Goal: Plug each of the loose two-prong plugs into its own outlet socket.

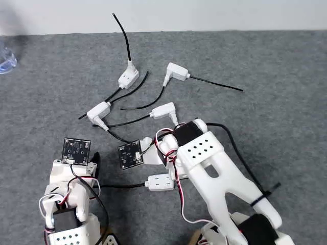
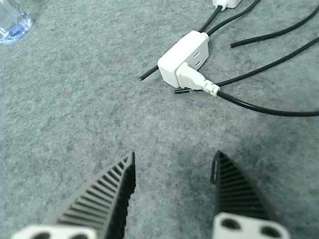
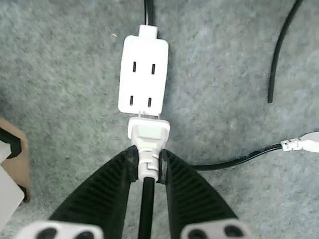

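Observation:
My right gripper [image 3: 147, 155] is shut on a white two-prong plug [image 3: 148, 135] by its neck. The plug's face sits against the end of a white outlet block [image 3: 143, 74], with a thin gap where the prongs show. In the high view this block [image 1: 160, 181] lies beside the right arm [image 1: 214, 163], its black cord running left. My left gripper [image 2: 172, 162] hangs open over bare carpet. Beyond it lies another outlet block [image 2: 182, 57] with a plug [image 2: 192, 78] seated in it. Farther back are three more white outlet blocks, each with a plug seated in it.
Black cords [image 1: 135, 104] cross the grey carpet between the white pieces. A clear glass [image 1: 6, 58] stands at the far left edge. A brown cardboard corner [image 3: 12, 159] lies beside the right gripper.

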Controlling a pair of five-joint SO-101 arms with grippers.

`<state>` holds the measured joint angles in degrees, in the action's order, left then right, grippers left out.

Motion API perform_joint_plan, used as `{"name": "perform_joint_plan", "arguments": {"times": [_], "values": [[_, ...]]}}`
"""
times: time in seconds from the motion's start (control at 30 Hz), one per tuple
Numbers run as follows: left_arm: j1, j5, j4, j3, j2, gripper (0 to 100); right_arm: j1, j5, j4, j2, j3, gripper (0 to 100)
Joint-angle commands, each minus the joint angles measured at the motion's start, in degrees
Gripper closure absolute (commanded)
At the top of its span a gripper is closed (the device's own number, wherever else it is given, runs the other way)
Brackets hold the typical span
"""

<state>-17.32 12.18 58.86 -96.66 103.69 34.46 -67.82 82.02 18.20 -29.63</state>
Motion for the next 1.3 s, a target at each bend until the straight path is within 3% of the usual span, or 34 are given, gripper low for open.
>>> {"name": "perform_joint_plan", "arguments": {"times": [0.0, 0.47, 0.77, 1.27], "values": [[0.4, 0.5, 0.1, 0.3, 0.8, 77, 0.6, -0.5, -1.5, 0.2, 0.0, 99.1], [0.4, 0.5, -0.1, 0.3, 0.8, 77, 0.7, -0.4, -4.6, 0.1, -4.3, 99.1], [0.4, 0.5, -0.2, 0.3, 0.8, 77, 5.5, 1.9, -4.1, 0.1, -4.5, 99.1], [0.4, 0.5, -0.2, 0.3, 0.8, 77, 0.5, -0.6, -3.6, 0.7, -5.7, 99.1]]}}
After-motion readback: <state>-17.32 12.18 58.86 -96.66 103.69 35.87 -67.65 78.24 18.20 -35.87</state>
